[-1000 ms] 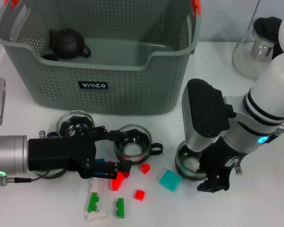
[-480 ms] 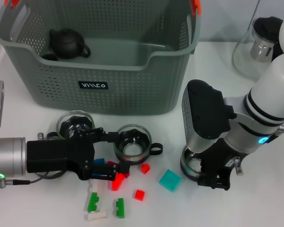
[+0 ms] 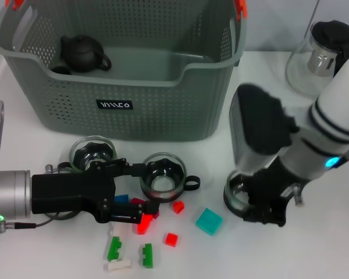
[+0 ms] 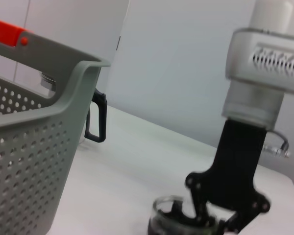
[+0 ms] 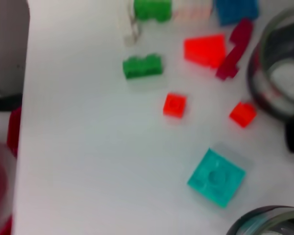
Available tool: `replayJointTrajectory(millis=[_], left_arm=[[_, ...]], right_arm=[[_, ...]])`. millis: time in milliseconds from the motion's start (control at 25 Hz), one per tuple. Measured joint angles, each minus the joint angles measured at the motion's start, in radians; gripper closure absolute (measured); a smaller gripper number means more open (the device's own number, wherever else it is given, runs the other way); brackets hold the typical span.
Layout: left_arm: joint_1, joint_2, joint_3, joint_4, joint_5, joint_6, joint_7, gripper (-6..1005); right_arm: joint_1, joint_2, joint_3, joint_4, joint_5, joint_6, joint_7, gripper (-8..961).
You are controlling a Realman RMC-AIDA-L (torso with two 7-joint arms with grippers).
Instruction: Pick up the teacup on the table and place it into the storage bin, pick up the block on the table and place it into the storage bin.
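Moved since one second ago: right tool (image 3: 262,212), now closed and sitting slightly higher at the glass teacup (image 3: 235,196) on the right part of the tabletop (image 3: 314,256), where earlier stood partly open at that cup. Right arm blurred, so probably caught in the middle of motion. Left tool (image 3: 144,187) pulled back a little toward the left edge; otherwise nearly the same.

Meaning for the task, as a judgement: approach to this teacup finished, grasp set, lift and carry to the bin not yet done. No teacup inside the bin for now, only a dark teapot (image 3: 84,53) in its far left corner. Blocks also all on the tabletop, so both parts of the task remain open.

Teacup relative to right tool: directly below it, in its grip. From the left wrist view, black tool standing right at the cup rim (image 4: 169,203), reaching down into or against it. Grip state of right tool: clamped on the teacup, nearly shut.

Left tool: spread apart, holding nothing, low over the tabletop between two other glass teacups, one (image 3: 93,152) just behind it and one (image 3: 163,177) at its tip, with the red block (image 3: 144,224) just beside. Teal block (image 3: 209,221) between both tools, near the front edge.
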Motion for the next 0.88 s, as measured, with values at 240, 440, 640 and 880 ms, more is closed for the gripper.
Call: replayJointTrajectory(millis=[240,440,640,880], left_arm=[[0.003,0.0,0.0,0.0,0.0,0.002,0.001,67],[0.002,-0.001,0.0,0.0,0.0,0.002,0.003,67],[-0.002,-0.001,0.005,0.0,0.0,0.003,0.003,66],[-0.005,-0.001,0.006,0.001,0.0,0.017,0.003,66]], right_arm=[[0.002,-0.003,0.2,-0.138,0.021,-0.19,-0.004,889],[0.04,-0.003,0.372,-0.262,0.09,-0.311,0.001,892],[0.116,-0.004,0.549,-0.309,0.174,-0.318,-0.001,896],[0.172,-0.003,0.589,-0.251,0.187,-0.108,0.01,897]])
